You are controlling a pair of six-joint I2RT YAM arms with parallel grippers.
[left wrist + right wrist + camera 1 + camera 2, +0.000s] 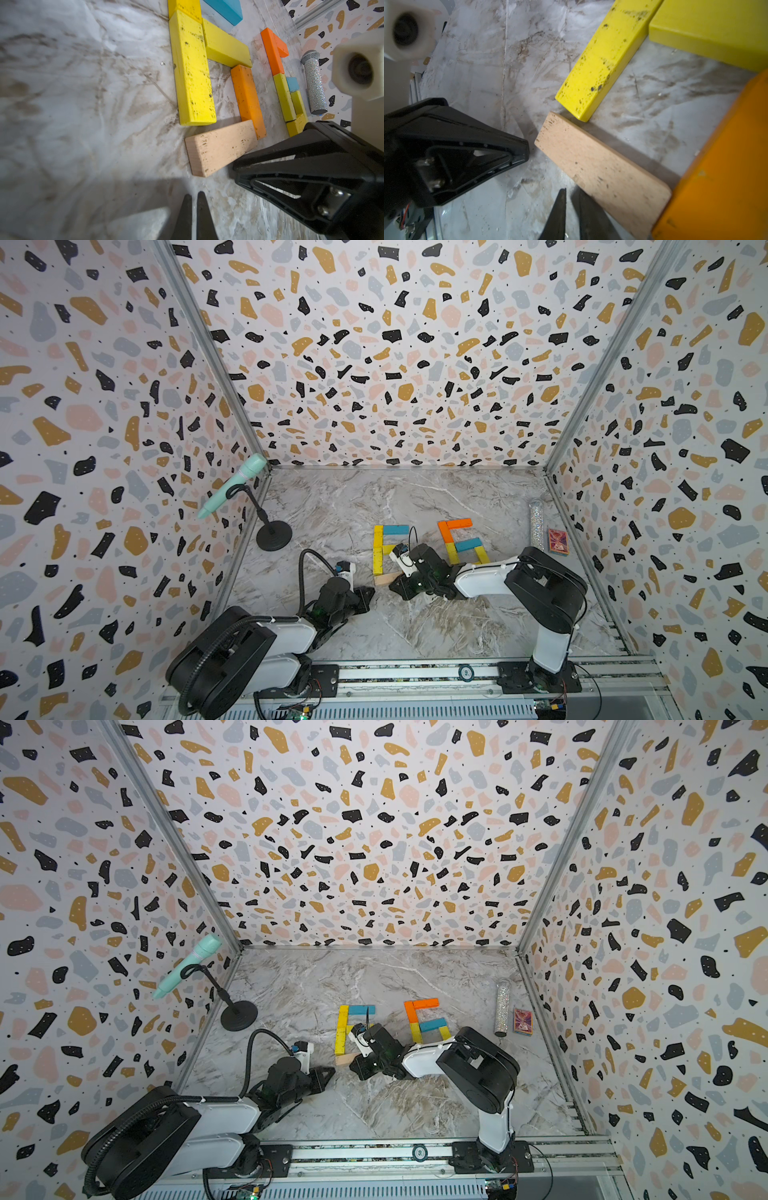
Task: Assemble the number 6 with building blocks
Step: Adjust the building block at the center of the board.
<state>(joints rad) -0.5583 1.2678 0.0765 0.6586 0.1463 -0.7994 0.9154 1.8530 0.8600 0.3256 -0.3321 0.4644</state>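
Observation:
The building blocks lie flat in two figures on the marble floor. The nearer figure has yellow planks (377, 549), a blue plank (395, 529), an orange plank (247, 97) and a pale bare-wood plank (386, 578) (220, 147) lying slanted at its bottom. The other figure (455, 524) is made of orange, blue and yellow planks. My left gripper (371, 591) (194, 194) is shut and empty, just short of the pale plank's near-left end. My right gripper (394, 584) (571, 190) has its fingers almost together, holding nothing, with one finger against the pale plank's (602, 172) long side.
A mint microphone (232, 485) on a black stand (274, 536) rises at the left wall. A glittery tube (536, 524) and a small red patterned box (558, 541) lie by the right wall. A metal rail (415, 672) runs along the front, and patterned walls enclose the floor.

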